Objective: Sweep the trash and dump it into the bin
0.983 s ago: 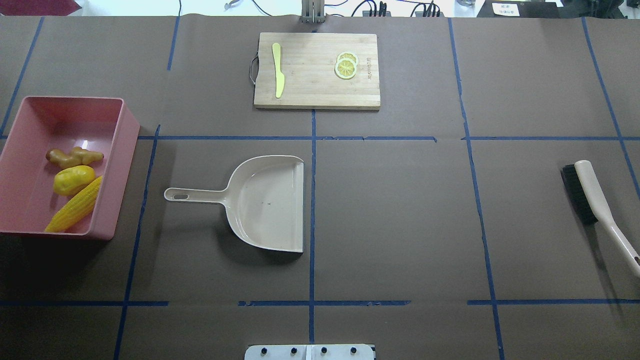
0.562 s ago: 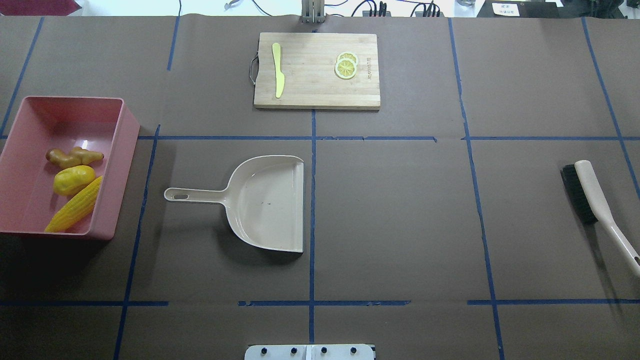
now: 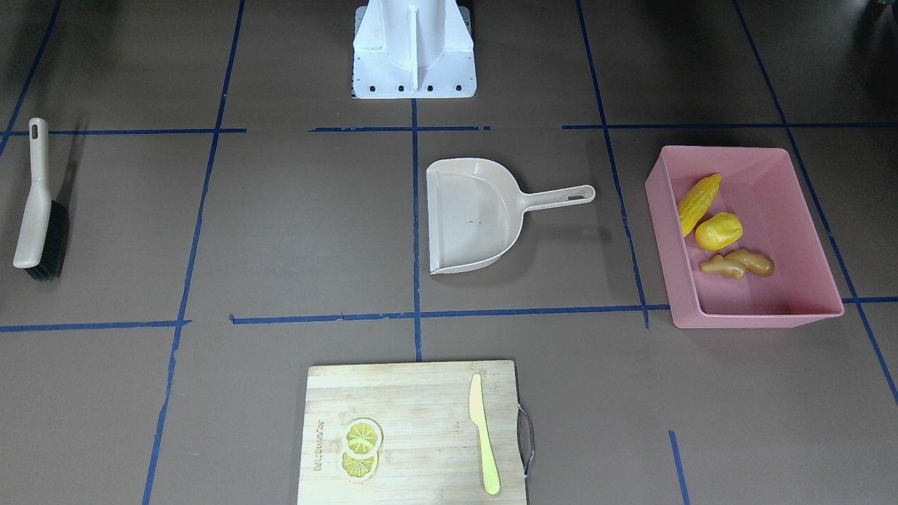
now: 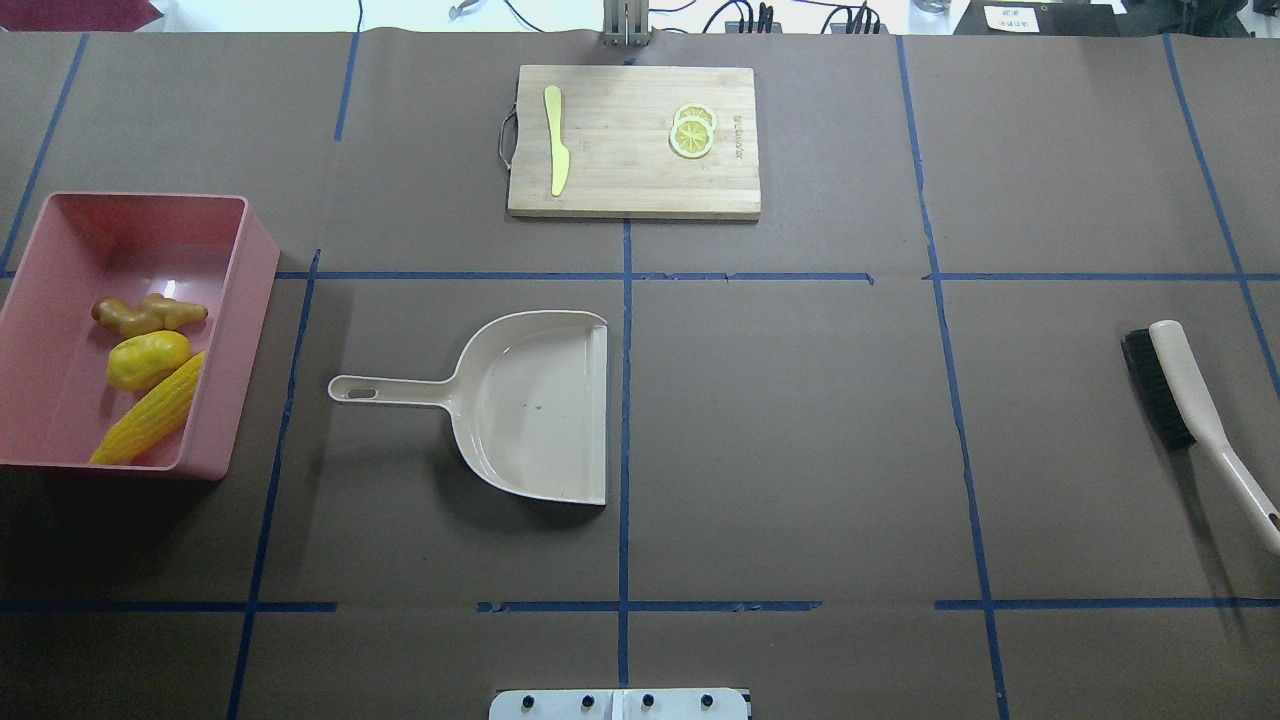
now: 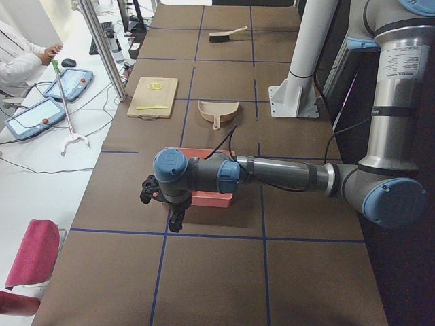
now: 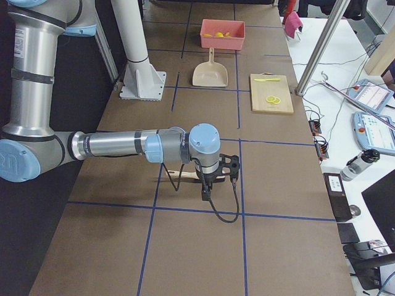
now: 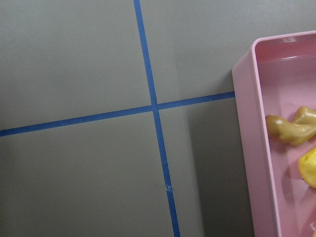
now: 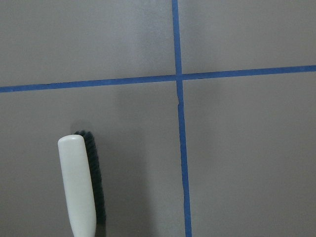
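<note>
The pink bin (image 4: pixel 262 260) stands at the table's left end; it also shows in the front view (image 3: pixel 754 319) and the left wrist view (image 7: pixel 252 148). Inside it lie the corn cob (image 4: pixel 150 415), the rounded yellow lump (image 4: pixel 147 360) and the tan ginger root (image 4: pixel 150 314). My left gripper (image 5: pixel 175 221) shows only in the exterior left view, hanging over the table beside the bin; it is open. My right gripper (image 6: pixel 207 191) shows only in the exterior right view, above the brush (image 4: pixel 1190 400); it is open.
The beige dustpan (image 4: pixel 540 405) lies empty at mid-table, handle toward the bin. The brush lies at the right end, also seen in the right wrist view (image 8: pixel 79 187). A wooden cutting board (image 4: pixel 630 180) at the far side holds a yellow-green knife (image 4: pixel 556 140) and lemon slices (image 4: pixel 692 132).
</note>
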Tool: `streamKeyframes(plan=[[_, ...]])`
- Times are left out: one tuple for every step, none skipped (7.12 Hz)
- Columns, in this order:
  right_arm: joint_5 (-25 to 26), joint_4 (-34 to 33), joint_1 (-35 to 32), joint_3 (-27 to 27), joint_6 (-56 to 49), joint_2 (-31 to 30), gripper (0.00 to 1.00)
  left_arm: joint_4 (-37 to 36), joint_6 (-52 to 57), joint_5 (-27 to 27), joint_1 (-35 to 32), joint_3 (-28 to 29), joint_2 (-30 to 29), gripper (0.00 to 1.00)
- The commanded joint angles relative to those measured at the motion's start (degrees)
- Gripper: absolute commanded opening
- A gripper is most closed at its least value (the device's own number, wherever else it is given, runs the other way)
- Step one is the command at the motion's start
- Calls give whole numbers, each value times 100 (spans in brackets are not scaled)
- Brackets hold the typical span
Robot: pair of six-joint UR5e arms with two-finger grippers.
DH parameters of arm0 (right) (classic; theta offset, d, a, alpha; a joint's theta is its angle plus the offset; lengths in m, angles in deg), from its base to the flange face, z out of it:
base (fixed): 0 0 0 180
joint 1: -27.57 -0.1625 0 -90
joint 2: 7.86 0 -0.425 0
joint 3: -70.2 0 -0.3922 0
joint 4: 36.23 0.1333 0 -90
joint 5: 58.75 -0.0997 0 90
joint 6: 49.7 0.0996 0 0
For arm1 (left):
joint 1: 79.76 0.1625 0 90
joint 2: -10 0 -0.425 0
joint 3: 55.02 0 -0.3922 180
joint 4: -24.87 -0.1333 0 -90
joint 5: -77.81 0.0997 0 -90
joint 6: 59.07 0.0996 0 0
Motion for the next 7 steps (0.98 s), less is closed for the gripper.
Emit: streamKeyframes(plan=[[3,5,82,-27,2,46,100,21,-1,0,0,-16,0,100],[3,5,144,-45,37,46,100,30,-1,0,0,-16,0,100],[11,5,179,-45,-6,46,100,56,-1,0,0,-16,-9,100],[3,-4,179,-63,2,107,100,152,-1,0,0,28,-9,100],[-6,-4,179,-106,-15,177,100,223,-1,0,0,45,-9,100],[-32,-4,179,-107,-24,187,100,232,-1,0,9,37,-9,100],[-33,-4,179,-107,-24,204,100,232,-1,9,9,45,-44,100]])
